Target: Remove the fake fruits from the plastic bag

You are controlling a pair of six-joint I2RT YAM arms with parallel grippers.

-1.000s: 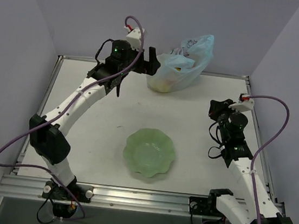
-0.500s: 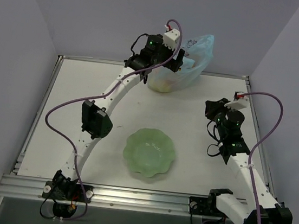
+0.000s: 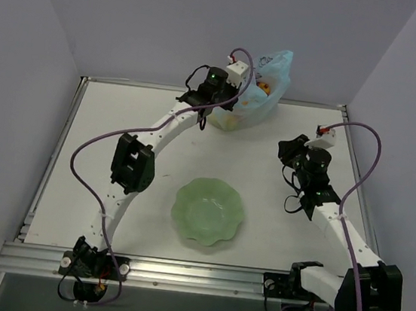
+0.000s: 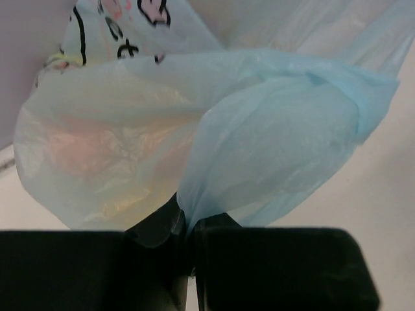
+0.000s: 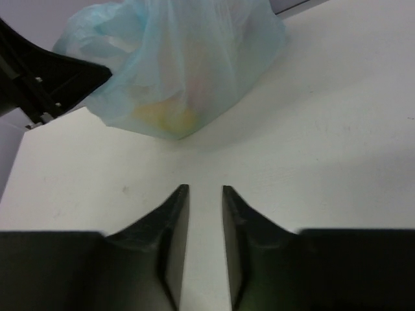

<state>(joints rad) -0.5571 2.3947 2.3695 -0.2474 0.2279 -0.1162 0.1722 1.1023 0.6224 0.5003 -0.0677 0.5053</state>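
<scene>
Right tool (image 5: 205, 194) edged leftward, slightly parted, empty | left tool (image 4: 188, 223) pinching one plastic bag (image 4: 272, 142) | one bowl (image 3: 208, 212)

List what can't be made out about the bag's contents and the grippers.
- Fake fruits: only coloured blurs through the plastic bag, except an orange one showing in its opening in the top view; count and kinds unclear.
- Bag's left side: in the top view, hidden behind the left arm.
- Left gripper: fingertips partly covered by bag film in the left wrist view.
</scene>
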